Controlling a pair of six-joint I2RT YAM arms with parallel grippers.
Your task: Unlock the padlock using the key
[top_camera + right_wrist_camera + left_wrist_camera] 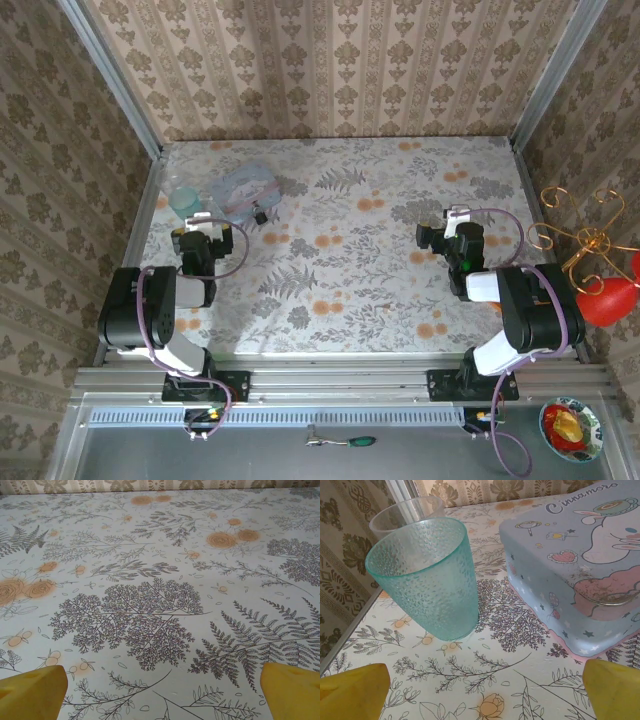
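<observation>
Padlock [261, 215], tiny and black, sits on the bench [345, 295] at the box's [243, 188] near right corner; with my left tool [480, 692] and right tool [160, 692] both spread and empty, a clumsy reach could shove it under that box or topple the cup [427, 580] beside it.

- "Cinnamoro": dark cursive lettering on the top face of the pale blue case [540, 595], seen from the left wrist. The word runs up to the right and is cut off at the frame's edge.
- Printed signs on the same face: a pink heart in a scalloped border and small scattered stars, beside a white cartoon figure.
</observation>
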